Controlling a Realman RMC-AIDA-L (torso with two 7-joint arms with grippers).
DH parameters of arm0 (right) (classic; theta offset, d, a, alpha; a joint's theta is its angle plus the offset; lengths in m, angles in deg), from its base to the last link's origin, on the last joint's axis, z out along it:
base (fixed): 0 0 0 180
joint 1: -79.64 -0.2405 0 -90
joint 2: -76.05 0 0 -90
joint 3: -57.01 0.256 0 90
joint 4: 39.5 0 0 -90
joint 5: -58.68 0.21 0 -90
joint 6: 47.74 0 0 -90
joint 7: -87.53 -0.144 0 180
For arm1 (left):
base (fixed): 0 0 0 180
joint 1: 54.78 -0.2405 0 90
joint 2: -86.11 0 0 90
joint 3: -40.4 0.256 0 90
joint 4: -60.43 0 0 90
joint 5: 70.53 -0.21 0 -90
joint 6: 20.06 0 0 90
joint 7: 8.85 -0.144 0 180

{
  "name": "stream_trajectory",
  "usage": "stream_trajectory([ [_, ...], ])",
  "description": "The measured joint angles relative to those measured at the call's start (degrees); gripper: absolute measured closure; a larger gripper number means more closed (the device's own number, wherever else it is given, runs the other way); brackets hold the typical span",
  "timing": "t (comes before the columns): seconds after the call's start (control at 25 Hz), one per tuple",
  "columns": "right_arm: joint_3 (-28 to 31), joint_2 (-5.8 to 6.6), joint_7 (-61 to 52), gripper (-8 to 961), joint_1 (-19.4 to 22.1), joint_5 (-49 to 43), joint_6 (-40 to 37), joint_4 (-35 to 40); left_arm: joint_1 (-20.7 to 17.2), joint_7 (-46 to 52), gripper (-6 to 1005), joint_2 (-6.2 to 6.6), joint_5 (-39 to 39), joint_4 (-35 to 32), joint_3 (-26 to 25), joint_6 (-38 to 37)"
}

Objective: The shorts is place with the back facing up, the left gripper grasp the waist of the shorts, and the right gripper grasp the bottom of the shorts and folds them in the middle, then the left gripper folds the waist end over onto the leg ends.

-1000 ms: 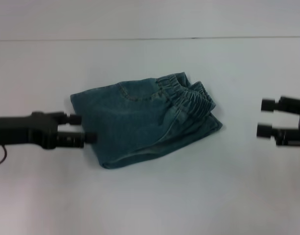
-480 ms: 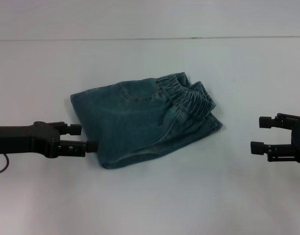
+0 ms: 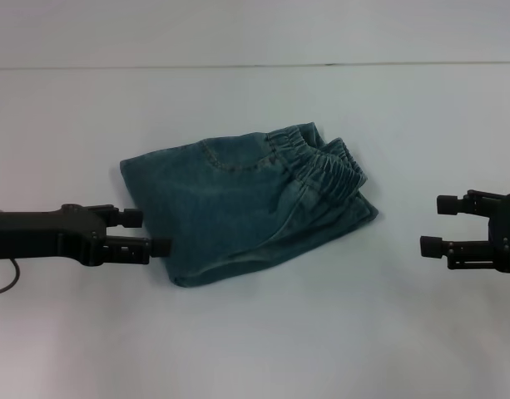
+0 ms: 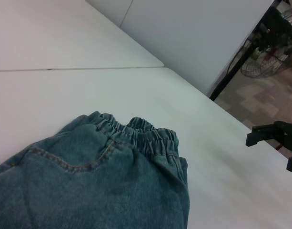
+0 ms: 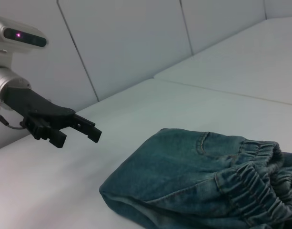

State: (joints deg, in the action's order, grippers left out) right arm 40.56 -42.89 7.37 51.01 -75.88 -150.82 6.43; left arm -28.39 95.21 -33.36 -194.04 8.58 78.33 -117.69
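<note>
Shorts (image 3: pixel 246 208) sit mid-surface (image 3: pixel 255 349), already folded into a compact stack. The waist (image 3: pixel 317 162) lies on top toward the right side, and the folded edge faces the left claw (image 3: pixel 148 232).

Left claw is just beside that folded edge, released, holding nothing. Right claw (image 3: pixel 442 224) is well apart from the shorts on the right, also released and empty.

My read: both folds look done but this is the approach phase. To do it well, bring both claws in toward the shorts, and don't drag the left fingertips (image 3: pixel 160 246) across the denim edge or the top layer will shift.

Shorts look: blue-green faded denim, the ruffled elastic band bunched in two layers, and a curved stitched seam showing on the upper face. The stack is slightly skewed and the edges aren't perfectly aligned. The leg hems are buried underneath, so I can't see them clearly.
</note>
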Motion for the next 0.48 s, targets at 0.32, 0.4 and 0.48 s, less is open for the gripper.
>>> stream_trajectory([
  [0.32,-0.66,-0.32,0.00,26,-0.30,0.00,1.26,-0.54,0.34,0.00,50,-0.31,0.03,0.08,-0.05,-0.02],
  [0.4,-0.67,-0.33,0.00,26,-0.34,0.01,1.31,-0.55,0.46,0.00,50,-0.36,0.03,0.08,-0.05,-0.02],
  [0.48,-0.68,-0.33,0.00,26,-0.37,0.00,1.43,-0.55,0.56,0.00,50,-0.42,0.03,0.09,-0.05,-0.02],
])
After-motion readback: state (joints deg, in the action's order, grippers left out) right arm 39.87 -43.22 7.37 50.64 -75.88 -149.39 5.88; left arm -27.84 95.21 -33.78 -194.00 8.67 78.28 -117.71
